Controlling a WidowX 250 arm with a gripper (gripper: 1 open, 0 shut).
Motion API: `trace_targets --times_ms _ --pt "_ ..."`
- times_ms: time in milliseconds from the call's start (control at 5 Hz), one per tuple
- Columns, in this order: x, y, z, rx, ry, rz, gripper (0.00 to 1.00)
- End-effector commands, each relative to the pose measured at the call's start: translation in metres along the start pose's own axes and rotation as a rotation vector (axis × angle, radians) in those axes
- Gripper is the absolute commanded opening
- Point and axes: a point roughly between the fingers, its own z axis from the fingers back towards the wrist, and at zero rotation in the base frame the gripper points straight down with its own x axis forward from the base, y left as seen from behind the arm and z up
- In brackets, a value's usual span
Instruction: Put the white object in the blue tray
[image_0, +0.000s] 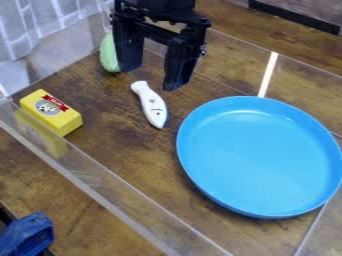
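Observation:
The white object (150, 103), a small fish-shaped toy with a dark eye dot, lies flat on the wooden table, its head toward the front. To its right sits the blue tray (258, 155), round, shallow and holding nothing. My gripper (152, 68) hangs pointing down just behind the white object, a little above the table. It is open, with its two black fingers (178, 66) wide apart and nothing between them.
A green oval object (107, 54) sits behind the gripper finger at the left. A yellow box (48, 112) stands at the left. A clear plastic wall (107, 190) runs along the table's front and left edges. A blue plastic object (24, 235) shows at the bottom left.

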Motion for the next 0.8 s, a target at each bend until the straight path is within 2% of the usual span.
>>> trace_targets --times_ms 0,400,600 --pt "0.002 0.000 -0.007 -0.007 0.008 0.023 1.00" --pt "0.006 0.003 -0.021 -0.026 0.013 0.068 1.00" --pt "0.009 0.004 -0.028 -0.050 0.007 0.124 1.00"
